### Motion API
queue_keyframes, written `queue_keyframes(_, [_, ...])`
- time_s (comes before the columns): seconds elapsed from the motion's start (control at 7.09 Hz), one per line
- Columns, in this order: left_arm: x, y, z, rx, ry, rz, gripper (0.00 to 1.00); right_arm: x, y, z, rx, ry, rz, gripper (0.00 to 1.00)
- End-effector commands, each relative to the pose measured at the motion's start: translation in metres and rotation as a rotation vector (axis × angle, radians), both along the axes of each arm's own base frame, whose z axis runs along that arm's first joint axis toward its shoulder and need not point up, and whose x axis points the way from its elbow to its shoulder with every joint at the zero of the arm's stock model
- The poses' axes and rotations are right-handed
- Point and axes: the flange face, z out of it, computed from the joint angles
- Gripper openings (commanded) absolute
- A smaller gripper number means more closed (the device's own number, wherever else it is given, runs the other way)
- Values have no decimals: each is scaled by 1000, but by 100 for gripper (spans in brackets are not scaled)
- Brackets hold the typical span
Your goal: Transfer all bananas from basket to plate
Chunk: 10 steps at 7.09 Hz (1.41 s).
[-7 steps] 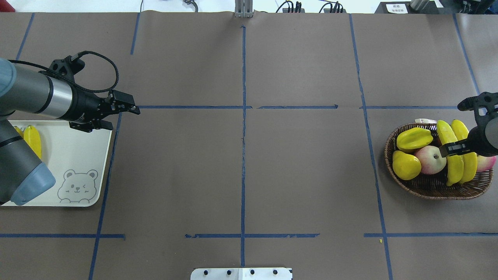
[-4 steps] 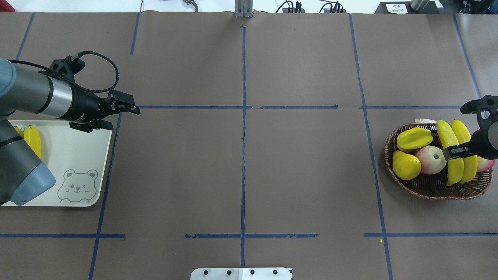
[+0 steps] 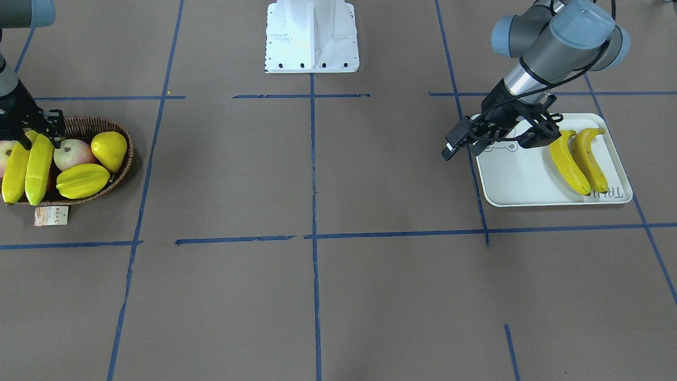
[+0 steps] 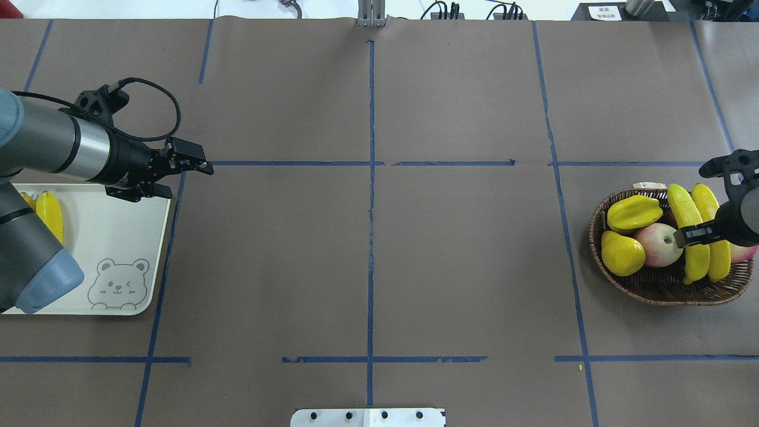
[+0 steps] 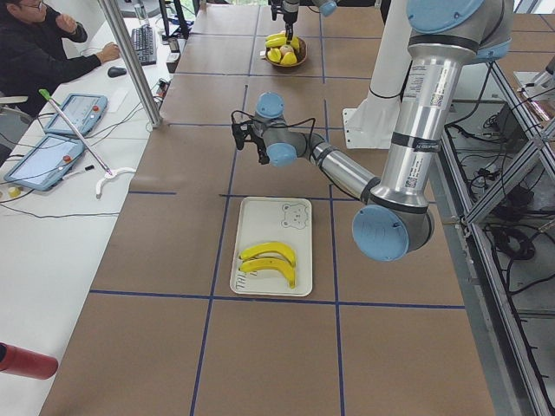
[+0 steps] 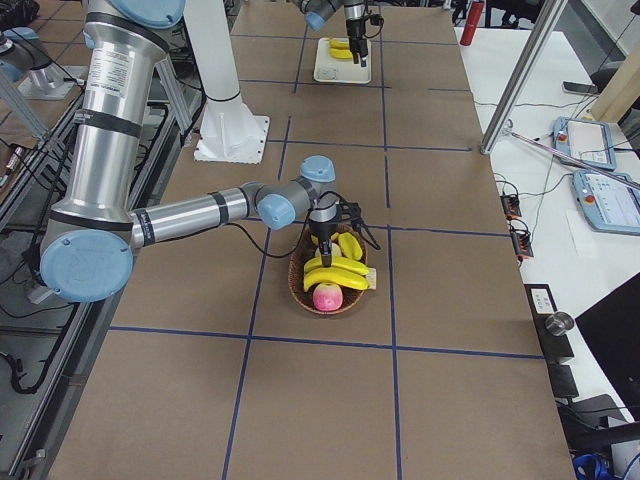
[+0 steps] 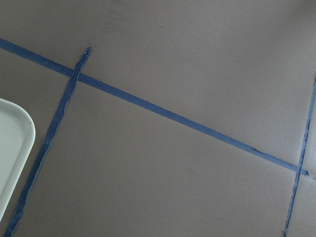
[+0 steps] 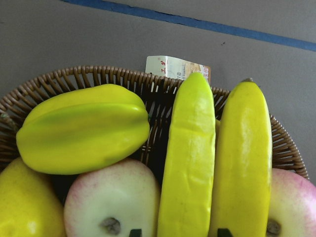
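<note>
Overhead exterior is showing the right gripper [image 4: 691,236] hanging over the basket [image 4: 652,293], across the two bananas [image 4: 688,207] lying side by side in it. Because they are touching, one finger may be landing on the neighbour instead of between them, so the grasp could be slipping, dragging both, or nudging the basket. Exterior front-facing is showing two other bananas lying on the plate [image 3: 518,180], with the left gripper [image 3: 459,144] hovering just off its edge, held still well above the table, jaws apart and empty. Right wrist-mounted is showing the fingertips [image 8: 134,232] spread astride the greener banana [image 8: 190,163], the wrist pointing straight down.
</note>
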Motion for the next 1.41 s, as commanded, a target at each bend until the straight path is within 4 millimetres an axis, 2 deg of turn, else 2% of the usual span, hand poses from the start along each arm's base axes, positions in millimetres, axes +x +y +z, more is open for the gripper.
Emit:
queue_keyframes(0.0, [0,0,2,-2,-3,-1,99,-3,1,1,0,3,-7,58])
queue_keyframes(0.14, [0,0,3,-4,-3,0,99,-3,1,1,-1,4,-7,53])
queue_keyframes(0.28, [0,0,2,-3,-2,0,99,-4,0,-1,1,0,-7,43])
queue_keyframes(0.56, [0,0,2,-3,-2,0,99,-3,1,-4,2,-10,-10,9])
queue_keyframes(0.7, [0,0,2,-3,-2,0,99,0,3,-14,10,-28,-13,3])
queue_keyframes(0.85, [0,0,2,-3,-2,0,99,5,4,-24,3,-45,-22,2])
queue_keyframes(0.99, [0,0,2,-3,-2,0,99,23,2,-40,5,-62,-50,1])
queue_keyframes(1.27, [0,0,2,-3,-2,0,99,72,-4,-80,6,-181,-71,1])
